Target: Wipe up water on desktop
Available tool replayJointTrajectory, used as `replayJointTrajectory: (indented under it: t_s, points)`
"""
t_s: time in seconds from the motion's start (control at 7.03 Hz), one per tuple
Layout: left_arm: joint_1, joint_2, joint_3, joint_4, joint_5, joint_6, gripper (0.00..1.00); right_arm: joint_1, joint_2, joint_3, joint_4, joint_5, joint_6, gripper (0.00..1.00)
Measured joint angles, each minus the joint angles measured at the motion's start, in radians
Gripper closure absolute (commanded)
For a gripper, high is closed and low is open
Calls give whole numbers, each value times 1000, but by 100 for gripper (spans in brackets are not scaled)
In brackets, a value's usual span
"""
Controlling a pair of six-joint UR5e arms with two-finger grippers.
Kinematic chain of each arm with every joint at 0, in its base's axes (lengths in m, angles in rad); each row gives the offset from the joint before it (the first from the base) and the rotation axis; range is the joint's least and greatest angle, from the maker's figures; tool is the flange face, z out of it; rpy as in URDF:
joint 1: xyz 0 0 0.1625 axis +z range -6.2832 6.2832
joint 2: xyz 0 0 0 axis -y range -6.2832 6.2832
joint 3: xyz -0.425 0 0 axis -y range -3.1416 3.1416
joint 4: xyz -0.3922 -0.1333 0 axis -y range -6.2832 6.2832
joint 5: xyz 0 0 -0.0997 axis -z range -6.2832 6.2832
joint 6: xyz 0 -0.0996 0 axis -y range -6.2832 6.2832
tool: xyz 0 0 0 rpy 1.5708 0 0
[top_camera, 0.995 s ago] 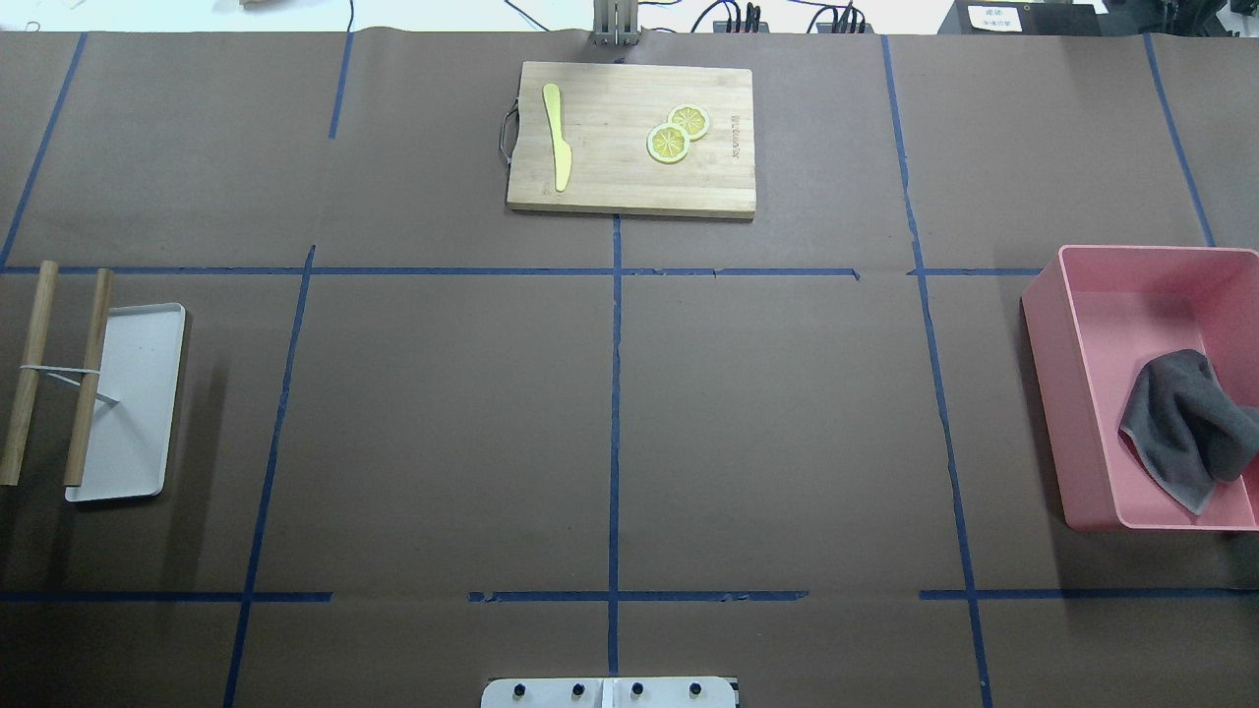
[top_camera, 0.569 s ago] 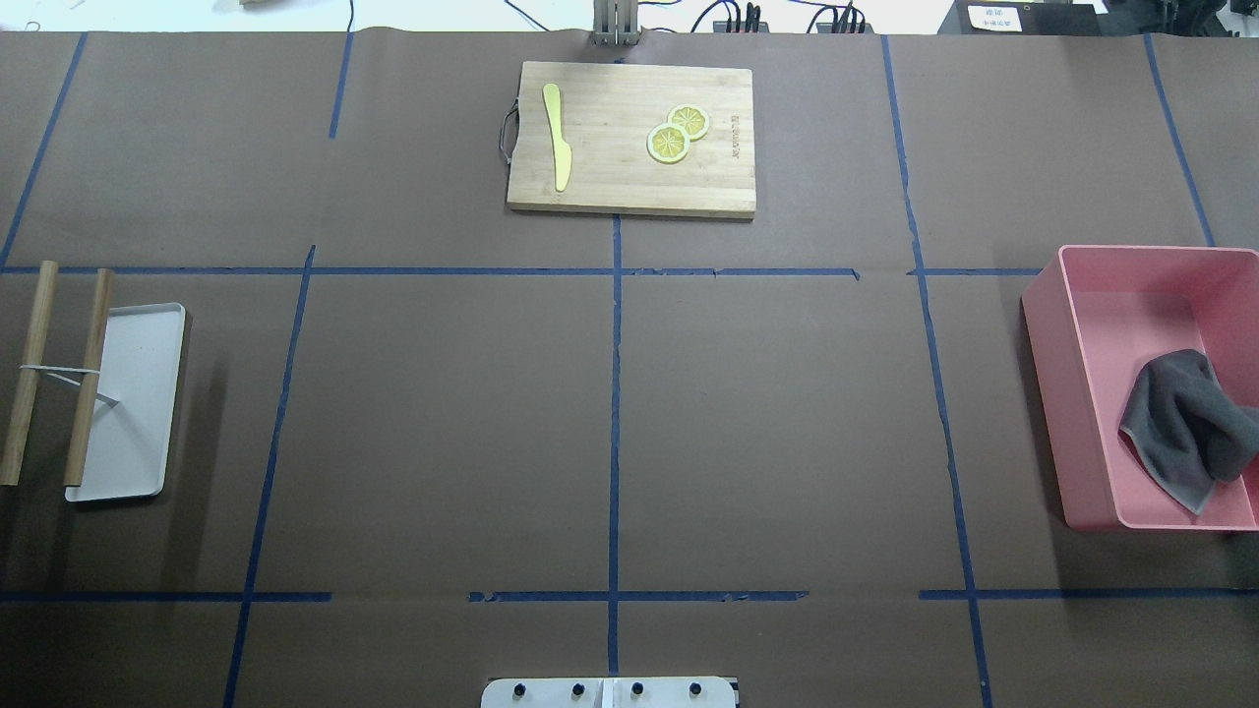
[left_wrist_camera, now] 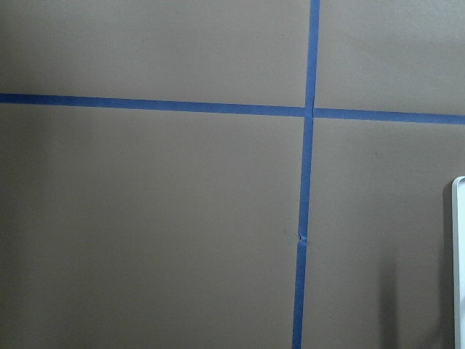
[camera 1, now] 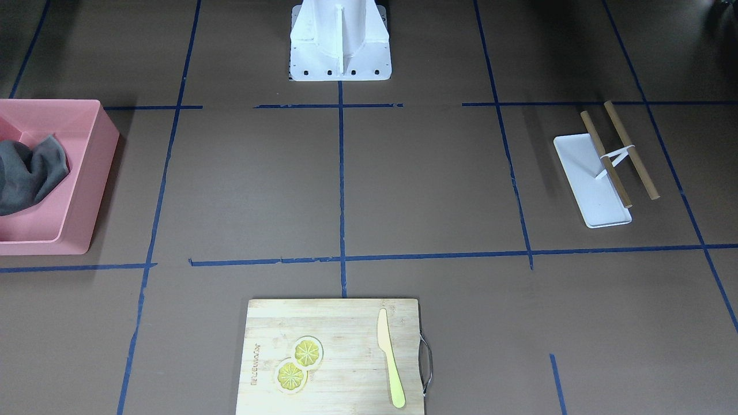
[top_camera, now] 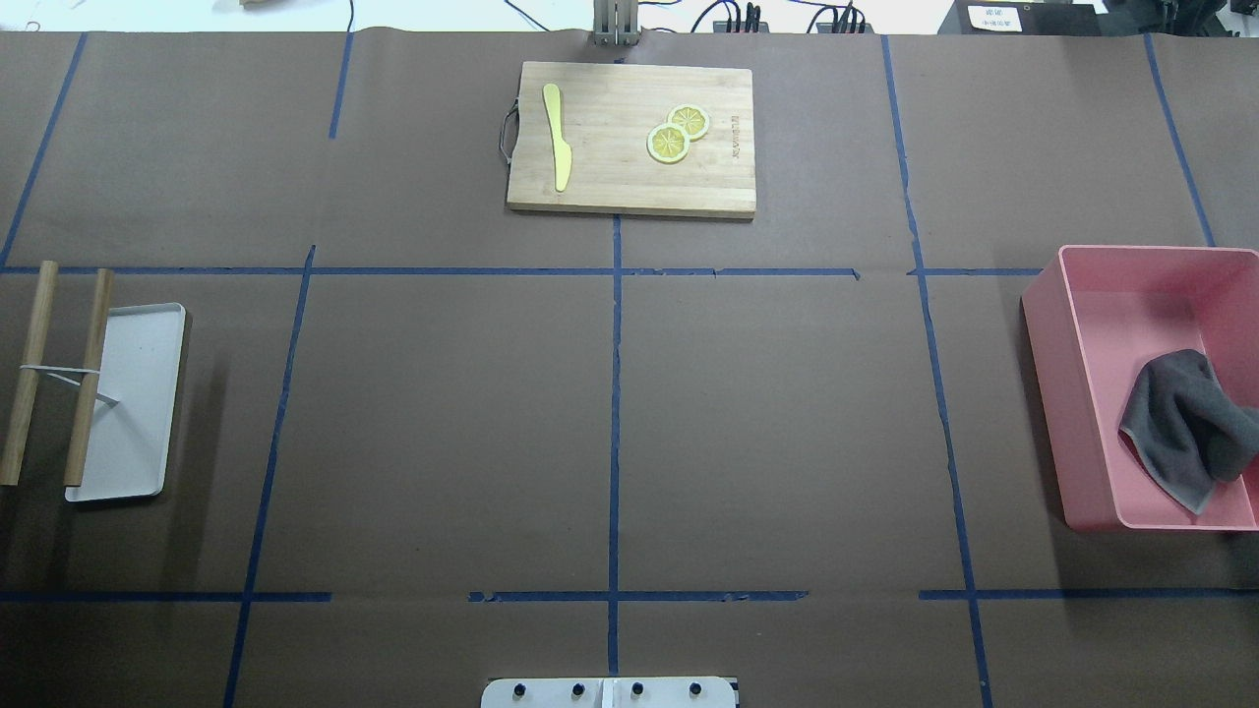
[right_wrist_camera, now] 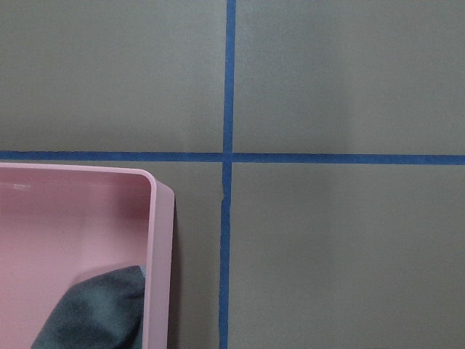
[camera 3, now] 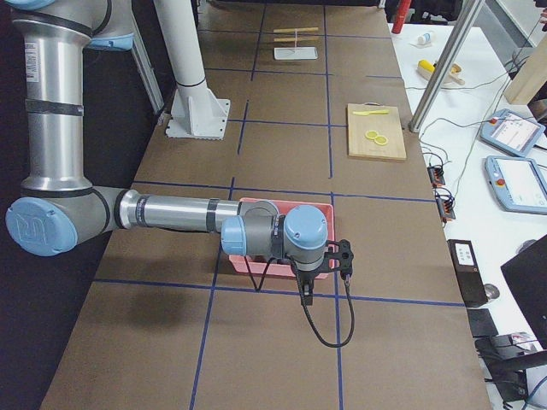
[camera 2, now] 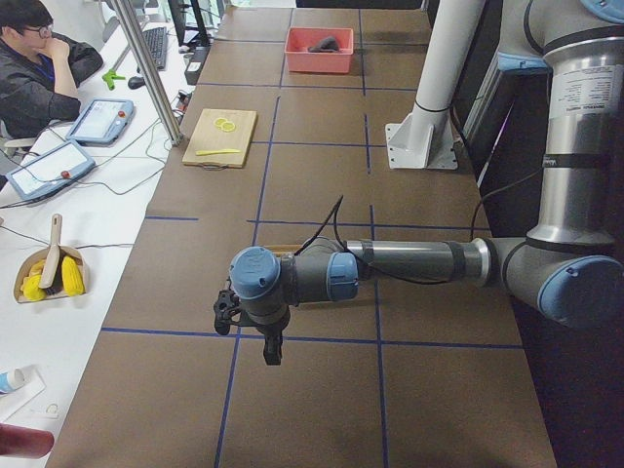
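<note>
The desktop [top_camera: 443, 423] is a dark-brown surface crossed by blue tape lines; I see no water on it in any view. A grey cloth [top_camera: 1185, 423] lies crumpled in a pink bin [top_camera: 1043, 324] at the right edge, and shows in the right wrist view [right_wrist_camera: 94, 313]. My left gripper [camera 2: 271, 349] shows only in the exterior left view, hanging above the desktop [camera 2: 322, 195] near a tape crossing. My right gripper [camera 3: 306, 295] shows only in the exterior right view, just beside the pink bin [camera 3: 256, 205]. I cannot tell whether either is open or shut.
A wooden cutting board [top_camera: 629, 138] with a yellow knife [top_camera: 558, 138] and two lemon slices [top_camera: 674, 138] lies at the far middle. A white tray [top_camera: 128, 403] with two wooden rods [top_camera: 29, 374] sits at the left. An operator [camera 2: 39, 58] sits beyond the table.
</note>
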Motion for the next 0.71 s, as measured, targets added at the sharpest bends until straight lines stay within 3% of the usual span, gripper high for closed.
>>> replayJointTrajectory:
  t_s: [0.71]
  points:
    - [2, 0, 3, -1, 5, 1, 0, 0, -2, 0, 6, -4, 0, 0]
